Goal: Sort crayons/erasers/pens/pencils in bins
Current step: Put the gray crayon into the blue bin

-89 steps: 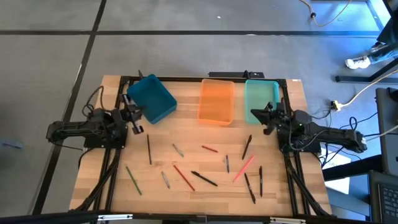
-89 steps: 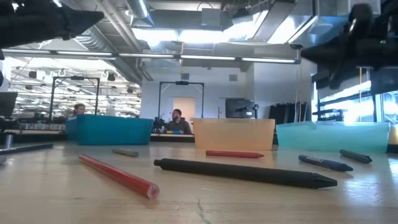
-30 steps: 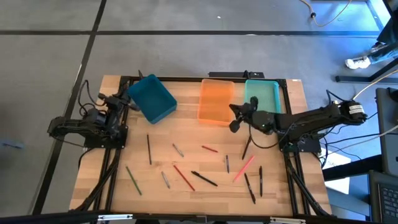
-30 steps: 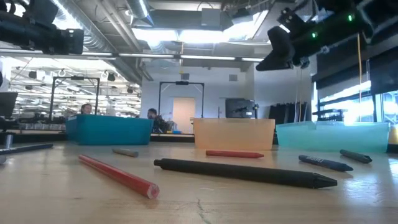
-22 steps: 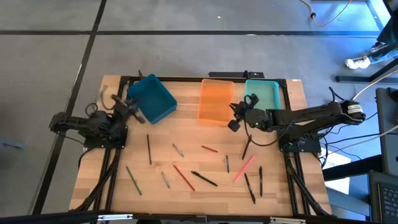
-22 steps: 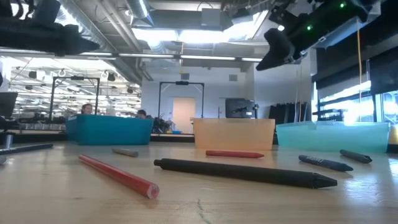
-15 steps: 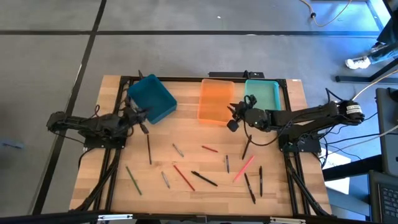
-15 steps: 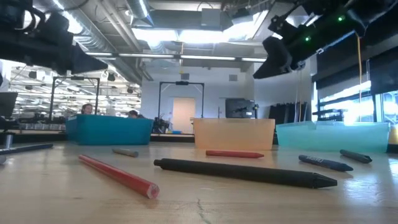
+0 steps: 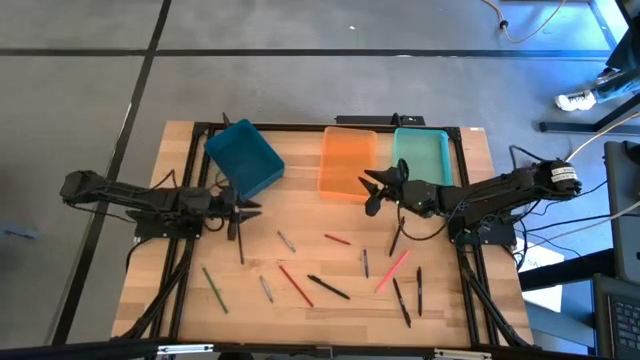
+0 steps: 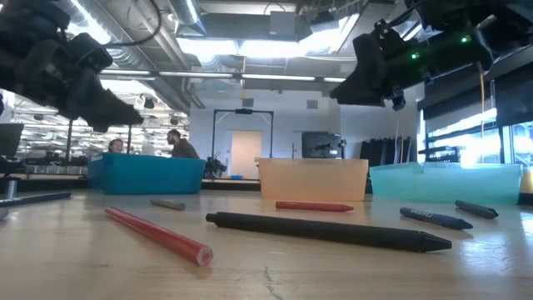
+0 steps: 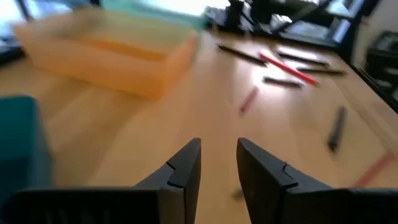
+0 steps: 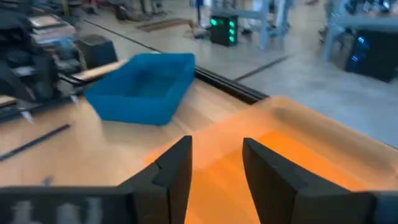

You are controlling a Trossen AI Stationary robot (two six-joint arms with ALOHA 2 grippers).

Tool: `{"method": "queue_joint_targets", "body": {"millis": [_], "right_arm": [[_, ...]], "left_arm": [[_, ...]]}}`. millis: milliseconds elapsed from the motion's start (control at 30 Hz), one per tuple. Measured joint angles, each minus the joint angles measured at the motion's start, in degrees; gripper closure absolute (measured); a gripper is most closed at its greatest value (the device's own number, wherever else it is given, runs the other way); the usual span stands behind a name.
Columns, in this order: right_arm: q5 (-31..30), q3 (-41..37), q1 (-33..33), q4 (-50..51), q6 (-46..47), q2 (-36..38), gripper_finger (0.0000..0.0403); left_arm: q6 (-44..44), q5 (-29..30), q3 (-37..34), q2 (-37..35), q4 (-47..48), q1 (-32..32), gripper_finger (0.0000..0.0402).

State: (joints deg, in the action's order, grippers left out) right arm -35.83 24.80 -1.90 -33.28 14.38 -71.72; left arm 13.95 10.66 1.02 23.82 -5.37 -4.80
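Pens, pencils and crayons lie scattered on the wooden table: a black pen (image 9: 240,240), a grey crayon (image 9: 287,241), a red crayon (image 9: 337,239), a red pencil (image 9: 295,285), another black pen (image 9: 328,287) and a green pencil (image 9: 215,289). At the far edge stand a blue bin (image 9: 245,158), an orange bin (image 9: 348,163) and a teal bin (image 9: 420,158). My left gripper (image 9: 252,210) is open and empty, above the table just past the first black pen's far end. My right gripper (image 9: 368,192) is open and empty, above the orange bin's near edge.
More pens and a pink pencil (image 9: 393,270) lie at the near right. Bare wood shows between the bins and the scattered items. People show in the room beyond the table in the low view (image 10: 179,146).
My left gripper has reached out from beside the blue bin toward the table's right and near edges, coming lower, and now stands over the black pen's far end. My right gripper has moved left from the teal bin's near edge to the orange bin's near edge. No item on the table has moved.
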Motion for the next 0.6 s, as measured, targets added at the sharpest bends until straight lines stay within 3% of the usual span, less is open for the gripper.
{"method": "queue_joint_targets", "body": {"millis": [167,333,600], "right_arm": [[0.03,0.02,-0.58,-12.80,-4.80,-6.72,0.0263],[1.03,0.02,-0.56,-22.02,-5.86,-13.45,0.0264],[1.02,2.41,-0.56,-24.00,-8.72,-17.72,0.0264]], "left_arm": [[-0.76,-5.53,0.17,7.70,-7.10,-1.39,0.0305],[-4.20,-5.69,3.58,15.41,-7.21,-3.84,0.0304],[-12.90,-6.08,12.77,33.12,-6.37,-3.81,0.0272]]}}
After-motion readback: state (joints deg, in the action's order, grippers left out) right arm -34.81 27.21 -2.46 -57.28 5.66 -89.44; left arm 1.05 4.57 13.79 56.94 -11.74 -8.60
